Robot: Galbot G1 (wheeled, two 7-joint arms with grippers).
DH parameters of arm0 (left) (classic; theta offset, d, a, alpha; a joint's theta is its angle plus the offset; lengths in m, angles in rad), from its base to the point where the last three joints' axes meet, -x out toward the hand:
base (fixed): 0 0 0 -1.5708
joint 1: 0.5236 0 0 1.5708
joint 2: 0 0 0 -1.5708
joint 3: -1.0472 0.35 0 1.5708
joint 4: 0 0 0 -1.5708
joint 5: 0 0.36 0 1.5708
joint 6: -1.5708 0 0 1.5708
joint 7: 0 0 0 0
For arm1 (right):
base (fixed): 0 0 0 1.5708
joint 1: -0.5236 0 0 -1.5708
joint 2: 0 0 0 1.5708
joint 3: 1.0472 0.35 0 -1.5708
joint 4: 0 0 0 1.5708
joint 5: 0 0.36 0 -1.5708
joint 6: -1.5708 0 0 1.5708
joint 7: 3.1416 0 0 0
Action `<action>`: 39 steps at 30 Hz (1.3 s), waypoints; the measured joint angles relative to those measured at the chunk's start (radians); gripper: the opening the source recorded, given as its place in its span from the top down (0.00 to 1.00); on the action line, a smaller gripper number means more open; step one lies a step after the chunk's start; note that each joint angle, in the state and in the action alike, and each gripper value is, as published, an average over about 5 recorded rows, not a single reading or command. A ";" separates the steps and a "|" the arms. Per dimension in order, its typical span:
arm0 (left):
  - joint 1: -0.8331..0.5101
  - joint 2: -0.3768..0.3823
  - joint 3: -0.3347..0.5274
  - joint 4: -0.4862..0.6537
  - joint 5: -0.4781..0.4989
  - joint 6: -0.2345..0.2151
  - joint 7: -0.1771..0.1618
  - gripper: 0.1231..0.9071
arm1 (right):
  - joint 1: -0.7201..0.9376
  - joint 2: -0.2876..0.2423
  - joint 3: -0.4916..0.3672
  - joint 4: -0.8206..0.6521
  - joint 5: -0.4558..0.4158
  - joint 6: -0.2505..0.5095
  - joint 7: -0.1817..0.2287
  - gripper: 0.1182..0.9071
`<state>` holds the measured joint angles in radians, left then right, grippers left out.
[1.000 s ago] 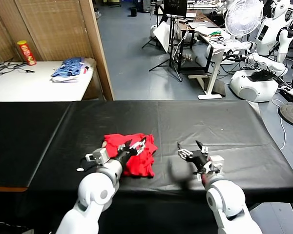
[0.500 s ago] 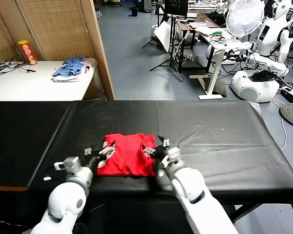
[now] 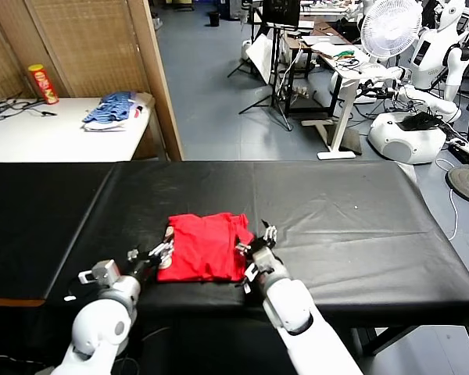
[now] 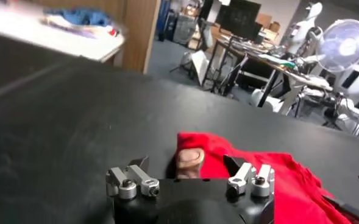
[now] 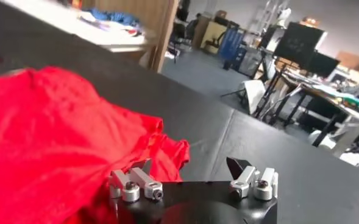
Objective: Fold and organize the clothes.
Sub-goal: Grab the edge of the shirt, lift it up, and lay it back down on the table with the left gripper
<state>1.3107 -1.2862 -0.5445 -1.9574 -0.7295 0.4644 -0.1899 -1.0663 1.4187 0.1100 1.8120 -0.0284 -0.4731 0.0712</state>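
Black cloth covered the worktable (image 3: 336, 211) in a crowded robotics lab, where the red T-shirt (image 3: 203, 247) lay folded near the front edge. Seen from the head camera, the left gripper (image 3: 152, 255) had withdrawn from atop the shirt to its nine o'clock side, jaws spread and empty; the right gripper (image 3: 258, 244) had swung in to three o'clock, likewise released. Both wrist cameras showed the red T-shirt (image 4: 252, 176) (image 5: 57, 140) just ahead of parted fingers.
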 joint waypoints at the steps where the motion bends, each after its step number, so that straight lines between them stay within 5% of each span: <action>1: 0.000 -0.003 -0.005 0.002 -0.024 0.000 -0.001 0.14 | -0.010 0.000 0.012 0.019 0.024 0.000 0.000 0.14; 14: -0.014 -0.021 -0.016 0.060 -0.268 0.002 -0.002 0.16 | -0.115 -0.015 0.129 0.203 0.120 0.002 -0.001 0.14; 22: -0.023 -0.021 -0.015 0.081 -0.290 0.001 -0.001 0.57 | -0.146 0.003 0.167 0.238 0.115 -0.012 0.008 0.14; 24: -0.024 -0.019 -0.014 0.080 -0.262 0.001 0.002 0.77 | -0.157 0.009 0.178 0.247 0.106 -0.030 0.022 0.14; 28: -0.018 -0.004 -0.009 0.064 -0.150 -0.003 0.018 0.96 | -0.184 0.024 0.204 0.269 0.078 -0.076 0.061 0.14; 39: 0.017 0.186 -0.021 0.006 0.385 -0.026 0.057 0.97 | -0.252 0.034 0.256 0.314 0.043 -0.102 0.076 0.14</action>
<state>1.3274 -1.1004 -0.5654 -1.9513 -0.3442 0.4381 -0.1331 -1.3180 1.4531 0.3659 2.1260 0.0150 -0.5749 0.1470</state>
